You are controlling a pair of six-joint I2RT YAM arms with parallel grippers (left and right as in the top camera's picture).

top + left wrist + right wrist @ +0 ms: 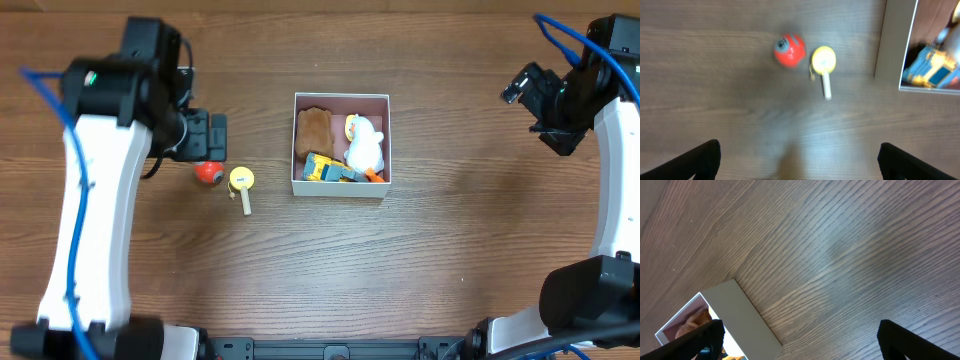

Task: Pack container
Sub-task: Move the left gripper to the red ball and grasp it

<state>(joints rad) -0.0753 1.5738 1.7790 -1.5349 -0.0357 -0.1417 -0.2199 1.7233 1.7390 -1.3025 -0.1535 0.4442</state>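
Observation:
The container (pixel 340 97) is a square white box with a pink inside, at the table's middle. It holds a brown plush (pixel 313 128), a white duck toy (pixel 365 145) and a yellow-blue toy (pixel 325 169). A red ball (pixel 207 172) and a yellow round toy with a white handle (pixel 241 182) lie on the table left of it. They also show in the left wrist view as the ball (pixel 789 50) and the yellow toy (pixel 823 62). My left gripper (pixel 799 162) is open and empty, above the table just left of the ball. My right gripper (pixel 800 342) is open and empty, far right of the container (pixel 747 315).
The wooden table (pixel 450 250) spreads around the box. The box's white wall (pixel 892 45) shows at the right of the left wrist view.

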